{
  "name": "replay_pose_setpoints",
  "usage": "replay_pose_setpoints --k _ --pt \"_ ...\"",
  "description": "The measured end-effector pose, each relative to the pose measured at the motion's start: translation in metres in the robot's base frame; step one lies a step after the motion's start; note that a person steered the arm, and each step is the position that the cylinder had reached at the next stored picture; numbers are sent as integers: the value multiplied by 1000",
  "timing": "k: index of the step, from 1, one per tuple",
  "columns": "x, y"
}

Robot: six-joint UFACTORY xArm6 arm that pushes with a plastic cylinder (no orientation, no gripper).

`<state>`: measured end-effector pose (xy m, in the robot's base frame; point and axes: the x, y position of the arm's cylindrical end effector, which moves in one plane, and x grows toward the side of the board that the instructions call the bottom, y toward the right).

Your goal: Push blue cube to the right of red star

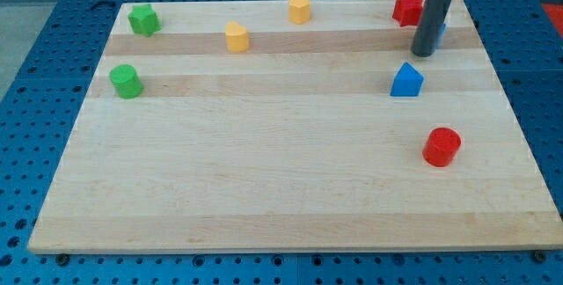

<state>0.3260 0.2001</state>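
While the rod's tip [423, 54] rests beside the red star [406, 10], it hides most of the blue cube [439, 32]; cube's facing unreadable; no jaws exist.

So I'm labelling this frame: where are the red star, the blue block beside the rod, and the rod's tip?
red star [405, 10]: camera view, its visible left part.
blue block [439, 32]: camera view, the sliver showing right of the rod.
my tip [422, 53]: camera view, the rod's very end.

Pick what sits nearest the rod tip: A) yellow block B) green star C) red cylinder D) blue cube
D: my tip is at the view's top right, with a sliver of the blue cube showing right behind the rod, beside the red star.
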Motion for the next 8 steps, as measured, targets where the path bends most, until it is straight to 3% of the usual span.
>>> replay_pose_setpoints --k 3,5,8 --pt "-2 15" --pt "3 55" --pt "8 44"
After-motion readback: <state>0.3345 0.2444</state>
